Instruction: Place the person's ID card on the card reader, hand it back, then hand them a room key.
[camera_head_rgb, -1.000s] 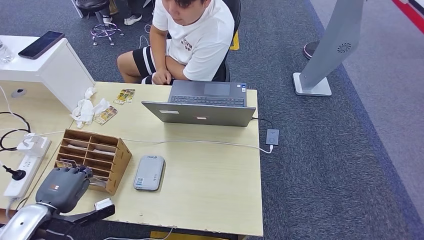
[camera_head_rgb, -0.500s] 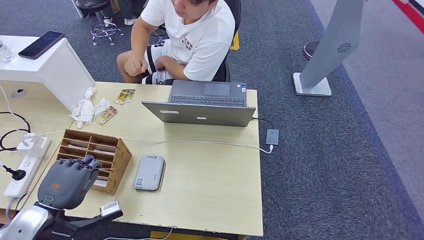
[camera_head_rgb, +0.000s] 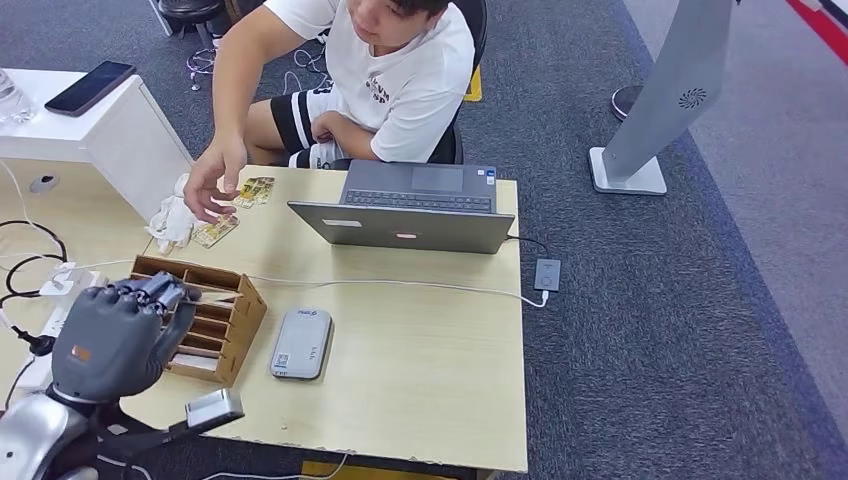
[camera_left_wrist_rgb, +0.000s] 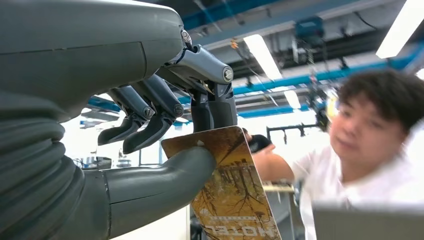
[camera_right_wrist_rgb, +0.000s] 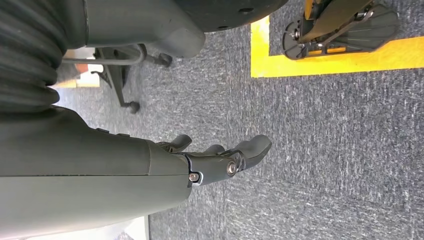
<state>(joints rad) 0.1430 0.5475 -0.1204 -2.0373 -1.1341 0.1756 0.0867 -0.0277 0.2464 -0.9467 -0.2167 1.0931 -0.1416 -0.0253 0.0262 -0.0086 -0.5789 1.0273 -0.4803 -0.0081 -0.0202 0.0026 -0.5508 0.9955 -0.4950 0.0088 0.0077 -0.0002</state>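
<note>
The left hand (camera_head_rgb: 112, 335) pinches a brown room key (camera_left_wrist_rgb: 232, 192) between thumb and fingers (camera_left_wrist_rgb: 215, 107), its long axis running sideways from the fingertips, to the right. Since a moment ago, the hand has lifted above the wooden organiser (camera_head_rgb: 195, 315) on the bench (camera_head_rgb: 420, 370), and the person's hand (camera_head_rgb: 210, 180) now reaches over the desk beyond it. The right hand (camera_right_wrist_rgb: 215, 162) hangs with fingers loosely apart, holding nothing.

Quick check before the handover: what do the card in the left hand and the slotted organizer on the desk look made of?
The brown picture card printed HOTEL, pinched by the left hand, looks like rigid plastic or coated card: flat, unbent, faintly glossy. The brown slotted organizer looks like thin unfinished wood or stiff board: matte tan panels with darker cut edges. The pictures cannot settle either for certain.
</note>
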